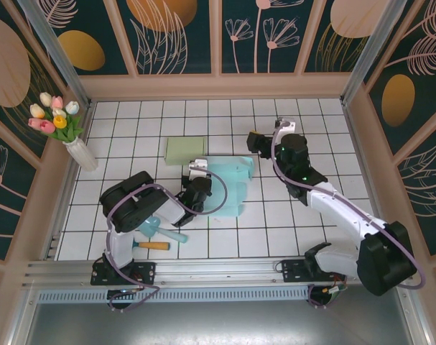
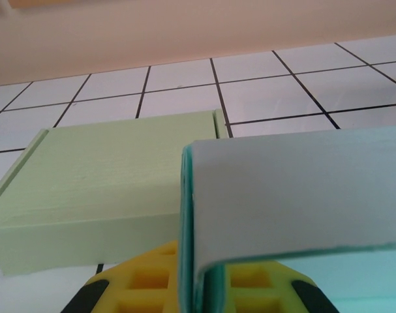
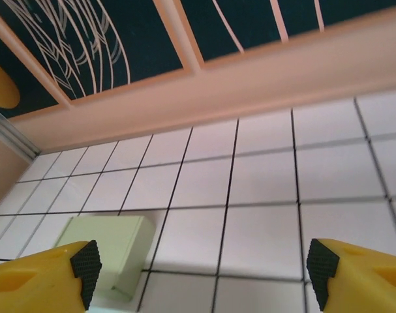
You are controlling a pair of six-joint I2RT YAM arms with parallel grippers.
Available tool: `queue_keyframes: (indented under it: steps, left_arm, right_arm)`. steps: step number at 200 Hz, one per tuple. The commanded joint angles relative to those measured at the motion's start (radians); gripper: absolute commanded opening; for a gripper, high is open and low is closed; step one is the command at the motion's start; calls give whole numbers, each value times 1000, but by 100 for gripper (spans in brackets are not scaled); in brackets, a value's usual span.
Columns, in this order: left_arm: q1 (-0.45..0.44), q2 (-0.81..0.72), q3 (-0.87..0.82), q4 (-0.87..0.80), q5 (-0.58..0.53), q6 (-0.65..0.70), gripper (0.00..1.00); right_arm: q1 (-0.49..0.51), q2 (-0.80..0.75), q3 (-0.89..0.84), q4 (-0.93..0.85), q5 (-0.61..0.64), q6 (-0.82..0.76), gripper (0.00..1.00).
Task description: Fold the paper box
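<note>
likely mid-fold: left gripper [image 1: 196,188] pinches the teal paper box [image 1: 232,185]; right gripper [image 1: 259,144], spread empty near its far edge, should grasp a flap next.

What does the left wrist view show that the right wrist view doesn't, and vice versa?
Left wrist: the left gripper shut on a bent-up flap of the teal paper box. Right wrist: the right gripper open above bare tiles, with the dark floral wall behind. Both: the green box and the white tiled table.
</note>
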Motion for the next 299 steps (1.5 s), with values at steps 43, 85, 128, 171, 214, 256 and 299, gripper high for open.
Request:
queue_keyframes:
  steps: [43,85,128,171,214,256,299]
  left_arm:
    - [10,75,50,-6,-17,81,10]
    - [10,85,40,27,-28,70,10]
    - [10,86,38,33,-29,67,10]
    - [10,87,42,26,-28,67,10]
    - [10,90,44,27,-30,68,10]
    - [11,91,47,21,-31,68,10]
    - [9,92,47,23,-32,69,10]
  right_arm:
    - [79,99,-43,-5,-93,272,80]
    - [83,189,-23,12,-153,267,78]
    - [90,220,-39,52,-173,302,78]
    - [121,281,-36,108,-218,341,78]
    - [163,303,-29,118,-219,373,78]
    - [188,276,-40,153,-266,408,77]
    - [246,170,-29,-27,23,330,78]
